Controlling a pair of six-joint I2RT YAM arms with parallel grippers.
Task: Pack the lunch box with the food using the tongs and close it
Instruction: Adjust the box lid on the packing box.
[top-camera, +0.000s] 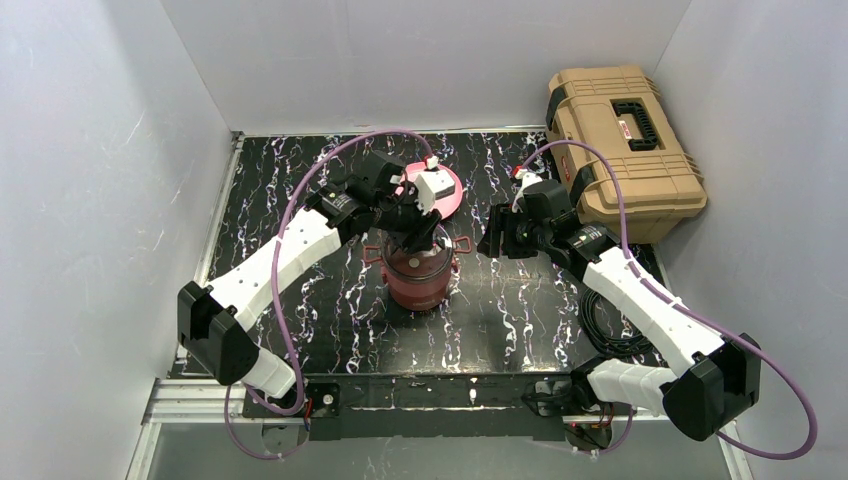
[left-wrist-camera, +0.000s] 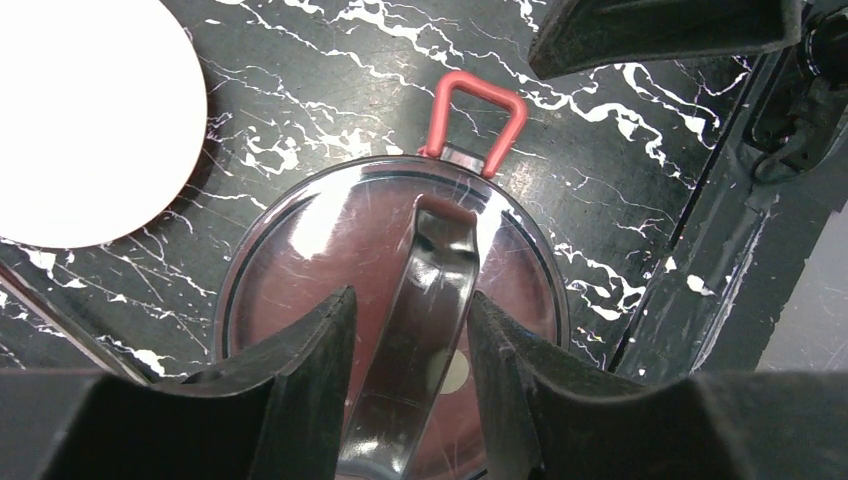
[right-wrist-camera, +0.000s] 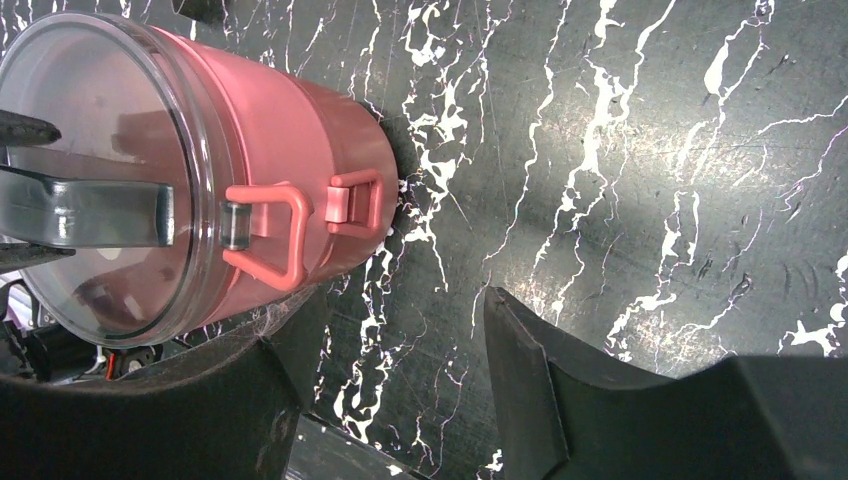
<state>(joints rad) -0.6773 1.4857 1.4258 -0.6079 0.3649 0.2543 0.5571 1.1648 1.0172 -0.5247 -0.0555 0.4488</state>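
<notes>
Two red loop clasps (right-wrist-camera: 268, 238) sit on opposite sides of the lunch box (top-camera: 420, 285), a maroon cylinder standing upright at the table's centre. It is capped by a clear round lid (left-wrist-camera: 300, 260) with a dark arched handle (left-wrist-camera: 432, 300). The left gripper (left-wrist-camera: 405, 310) hangs over it, fingers narrowly bracketing the handle; whether they pinch it I cannot tell. At the box's 3 o'clock the right gripper (right-wrist-camera: 395, 325) stands wide, holding nothing.

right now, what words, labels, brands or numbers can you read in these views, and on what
None can be read.
Tan toolbox: a small red and white label by its handle, too small to read.
Lunch box: no writing shows in any view.
</notes>
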